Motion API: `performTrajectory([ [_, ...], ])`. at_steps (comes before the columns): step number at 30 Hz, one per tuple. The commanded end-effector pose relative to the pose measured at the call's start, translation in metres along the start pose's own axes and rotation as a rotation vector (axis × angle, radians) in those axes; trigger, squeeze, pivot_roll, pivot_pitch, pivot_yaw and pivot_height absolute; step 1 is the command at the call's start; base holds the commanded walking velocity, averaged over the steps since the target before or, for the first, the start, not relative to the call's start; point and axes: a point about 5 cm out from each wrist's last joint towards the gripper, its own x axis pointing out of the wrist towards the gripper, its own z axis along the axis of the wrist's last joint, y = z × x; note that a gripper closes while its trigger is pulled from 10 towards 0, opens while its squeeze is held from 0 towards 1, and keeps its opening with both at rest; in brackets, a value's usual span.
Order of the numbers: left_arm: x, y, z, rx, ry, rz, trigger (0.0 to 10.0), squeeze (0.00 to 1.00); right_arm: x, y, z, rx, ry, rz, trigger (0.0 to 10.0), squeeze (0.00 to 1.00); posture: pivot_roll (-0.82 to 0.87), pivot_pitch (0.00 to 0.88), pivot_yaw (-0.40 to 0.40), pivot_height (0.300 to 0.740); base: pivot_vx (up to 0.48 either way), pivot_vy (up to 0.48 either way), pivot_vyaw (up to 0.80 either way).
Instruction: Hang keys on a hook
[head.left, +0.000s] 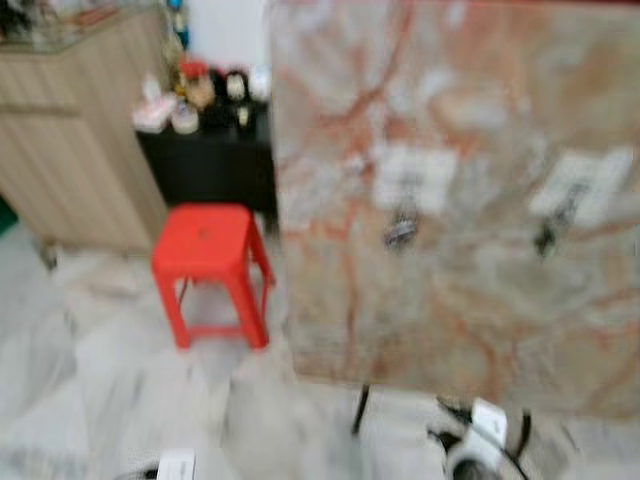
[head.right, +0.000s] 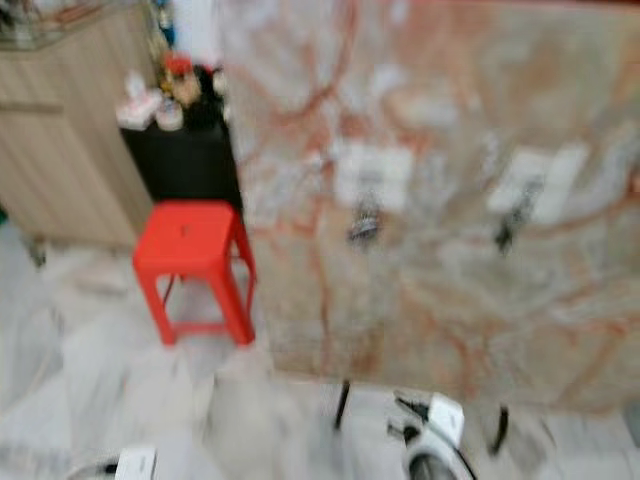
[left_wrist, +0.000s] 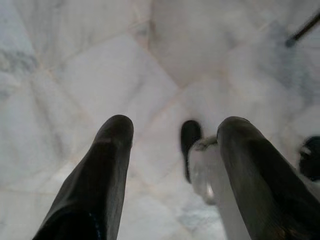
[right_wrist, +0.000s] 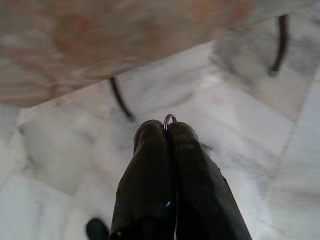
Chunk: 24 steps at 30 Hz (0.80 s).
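Right wrist view: right gripper (right_wrist: 169, 131) is pinching the key ring (right_wrist: 169, 119) closed, approaching the marbled board's hooks (head.left: 401, 229); next, lifting toward one.

Left gripper (left_wrist: 172, 137) is hanging spread and empty.

Left gripper (left_wrist: 172, 135) pointing down at pale marble floor (left_wrist: 100, 75), two black fingers (left_wrist: 107, 160) standing well apart, nothing lying between them. Grey veins and faint tile joints running across floor. Silver limb (left_wrist: 207, 172) with dark foot-like tip (left_wrist: 190, 137) showing just beside one finger, blurred. Thin dark leg (left_wrist: 302, 31) crossing one corner of frame. Dark object (left_wrist: 311, 157) sitting at frame edge, too blurred for identification.
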Motion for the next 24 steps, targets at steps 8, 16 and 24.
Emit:
performTrajectory([
  [8,-0.001,0.003,-0.006,0.013,0.026,0.007,10.0,0.00,0.001,-0.001,0.011,0.066,-0.050,-0.031,10.0,0.00,-0.04,0.031,0.014,0.740,0.000,-0.400,0.00],
  [16,-0.002,0.004,-0.007,0.014,0.027,0.010,10.0,0.00,0.002,-0.011,0.036,0.142,-0.161,-0.112,10.0,0.00,-0.04,0.031,0.013,0.740,0.000,-0.393,0.00],
  [24,-0.002,0.005,-0.007,0.006,0.025,0.013,10.0,0.00,-0.005,-0.018,0.091,0.021,-0.438,-0.347,10.0,0.00,-0.04,0.028,0.017,0.740,0.000,-0.047,0.00],
])
